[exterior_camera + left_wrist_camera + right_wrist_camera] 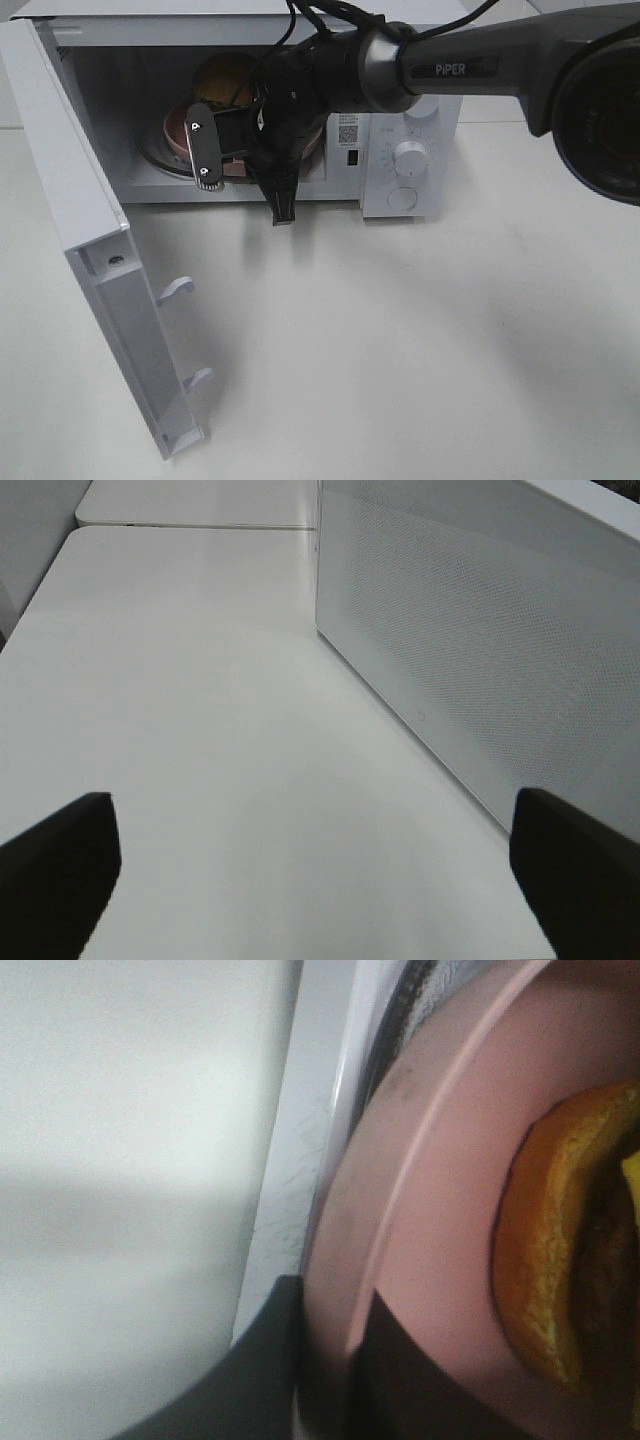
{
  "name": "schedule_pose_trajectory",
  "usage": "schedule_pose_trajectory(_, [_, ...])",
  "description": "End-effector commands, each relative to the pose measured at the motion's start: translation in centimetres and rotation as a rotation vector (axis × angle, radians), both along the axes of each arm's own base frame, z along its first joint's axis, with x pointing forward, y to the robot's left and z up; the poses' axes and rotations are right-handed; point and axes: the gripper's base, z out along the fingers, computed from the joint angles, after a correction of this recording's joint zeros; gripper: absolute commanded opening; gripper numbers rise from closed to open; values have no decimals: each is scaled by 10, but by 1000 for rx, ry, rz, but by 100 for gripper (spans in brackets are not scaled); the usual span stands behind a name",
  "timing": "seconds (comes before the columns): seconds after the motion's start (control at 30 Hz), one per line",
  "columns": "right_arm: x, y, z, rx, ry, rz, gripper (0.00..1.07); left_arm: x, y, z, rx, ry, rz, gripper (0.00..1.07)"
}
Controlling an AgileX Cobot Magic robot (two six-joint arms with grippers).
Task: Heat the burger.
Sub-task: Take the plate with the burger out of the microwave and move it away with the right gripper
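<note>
The burger (pixel 222 82) sits on a flat pink plate (pixel 172 137) inside the open microwave (pixel 250 25), on its floor. My right gripper (pixel 197 150) reaches in through the door opening and is shut on the plate's front rim. The right wrist view shows the pink plate (pixel 440 1190) held between my dark fingers (pixel 265 1370), with the golden-brown bun edge of the burger (pixel 550 1260) just beyond. My left gripper (pixel 315 880) is open and empty above bare table, beside the microwave's perforated side wall (pixel 480 650). It is out of the high view.
The microwave door (pixel 90 250) stands swung open at the left, with two latch hooks (pixel 175 290) sticking out. The control panel with two white knobs (pixel 410 157) is right of the cavity. The right arm (pixel 450 65) crosses over the microwave. White table (pixel 400 350) lies in front.
</note>
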Motion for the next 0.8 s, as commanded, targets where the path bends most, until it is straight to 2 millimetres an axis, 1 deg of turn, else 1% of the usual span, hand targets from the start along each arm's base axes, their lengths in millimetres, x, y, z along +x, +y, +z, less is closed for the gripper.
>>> schedule_pose_trajectory(0.03, [-7,0,0,-16,61,-9,0,-1,0,0,1,-14,3,98])
schedule_pose_trajectory(0.1, [-11,4,3,-31,58,14,0,-1,0,0,1,-14,3,98])
schedule_pose_trajectory(0.2, [-11,4,5,-28,54,15,0,-1,0,0,1,-14,3,98])
schedule_pose_trajectory(0.27, [-16,7,13,-28,33,32,0,-1,0,0,1,-14,3,98])
schedule_pose_trajectory(0.3, [-16,7,13,-28,33,32,0,-1,0,0,1,-14,3,98])
schedule_pose_trajectory(0.33, [-17,5,17,-26,16,40,0,-1,0,0,1,-14,3,98])
schedule_pose_trajectory(0.47, [-23,1,20,-22,-5,53,0,-1,0,0,1,-14,3,98])
schedule_pose_trajectory(0.6, [-32,-7,28,-16,-66,92,0,-1,0,0,1,-14,3,98])
schedule_pose_trajectory(0.8, [-40,-13,30,-8,-87,112,0,-1,0,0,1,-14,3,98])
